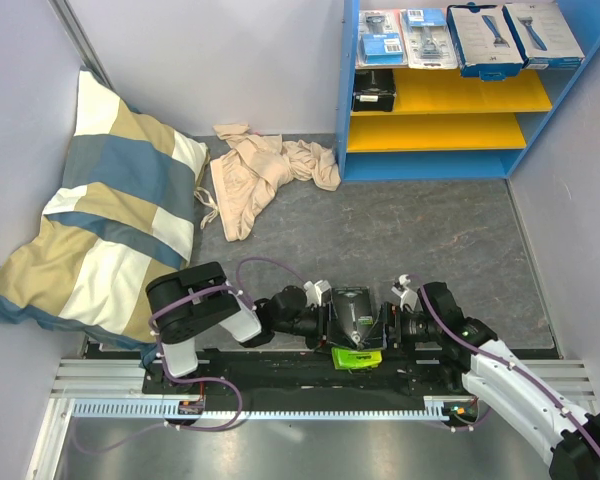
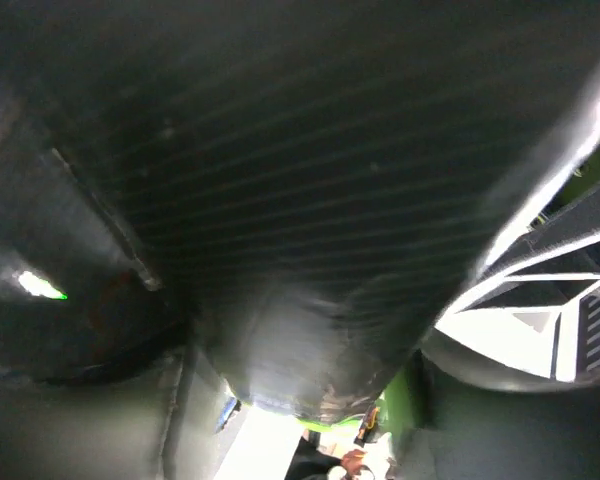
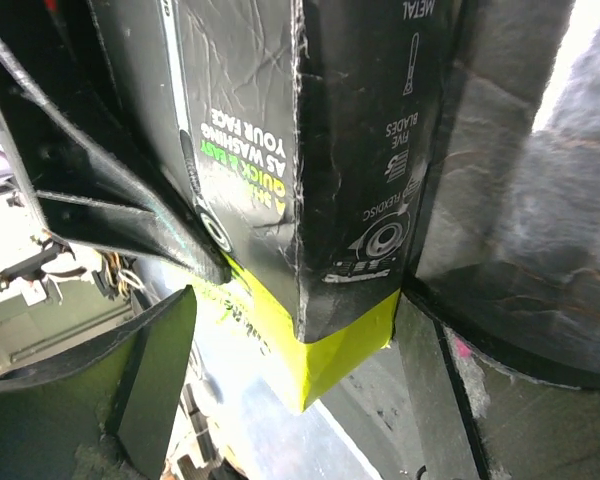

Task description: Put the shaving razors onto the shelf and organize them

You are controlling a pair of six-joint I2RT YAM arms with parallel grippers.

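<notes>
Matte black box [image 1: 355, 315] with lime-green end, bottom centre, clamped in right gripper [image 1: 390, 328]; left gripper [image 1: 325, 325] alongside, can't tell its grip.

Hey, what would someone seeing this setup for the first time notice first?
Probably the black razor box with its lime-green end, sandwiched between the left gripper and right gripper at the near table edge. Next comes the blue-framed shelf at the far right, with razor packs lined up on its top level. The big striped pillow slumps at the left.
</notes>
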